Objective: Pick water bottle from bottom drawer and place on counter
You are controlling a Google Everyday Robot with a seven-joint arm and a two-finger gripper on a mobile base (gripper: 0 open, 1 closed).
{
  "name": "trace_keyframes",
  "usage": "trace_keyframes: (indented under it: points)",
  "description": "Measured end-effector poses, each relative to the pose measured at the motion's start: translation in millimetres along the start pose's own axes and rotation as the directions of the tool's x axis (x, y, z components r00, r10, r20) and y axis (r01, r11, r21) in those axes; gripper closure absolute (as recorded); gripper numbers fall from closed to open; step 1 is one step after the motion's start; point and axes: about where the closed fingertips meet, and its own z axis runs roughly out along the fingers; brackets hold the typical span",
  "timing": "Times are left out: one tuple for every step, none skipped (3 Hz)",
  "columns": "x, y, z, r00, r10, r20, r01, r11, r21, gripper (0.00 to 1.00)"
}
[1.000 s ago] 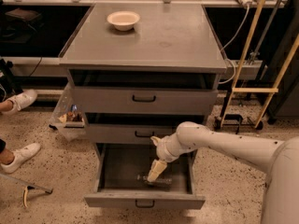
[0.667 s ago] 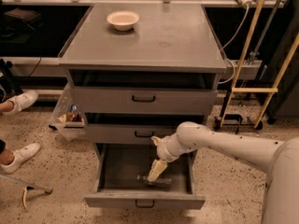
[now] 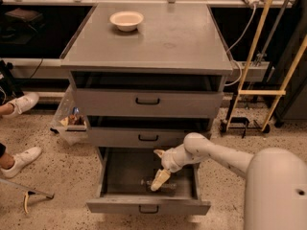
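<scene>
The bottom drawer (image 3: 120, 206) is pulled open at the foot of the grey cabinet. The water bottle (image 3: 169, 185) lies on its side on the drawer floor, near the front and a little right of the middle. It is small and partly covered. My gripper (image 3: 158, 182) is cream-coloured, reaches down into the drawer from the right and sits right over the bottle's left part. My white arm (image 3: 216, 153) comes in from the lower right. The counter (image 3: 163, 42) is the flat grey top above, with a white bowl (image 3: 126, 20) at its back left.
The top drawer (image 3: 147, 101) and the middle drawer (image 3: 147, 137) stick out slightly above my arm. A clear bin (image 3: 71, 121) stands left of the cabinet. A person's white shoes (image 3: 20, 159) are at the left. Yellow poles (image 3: 259, 92) stand at the right.
</scene>
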Motion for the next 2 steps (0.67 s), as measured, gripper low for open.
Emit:
trace_keyframes:
  points:
    - [37,-4,51,0.994,0.066,0.089,-0.060,0.9952,-0.078,0.00]
    - [87,-26,90,0.976,0.159,0.148,-0.155,0.9872,-0.040,0.00]
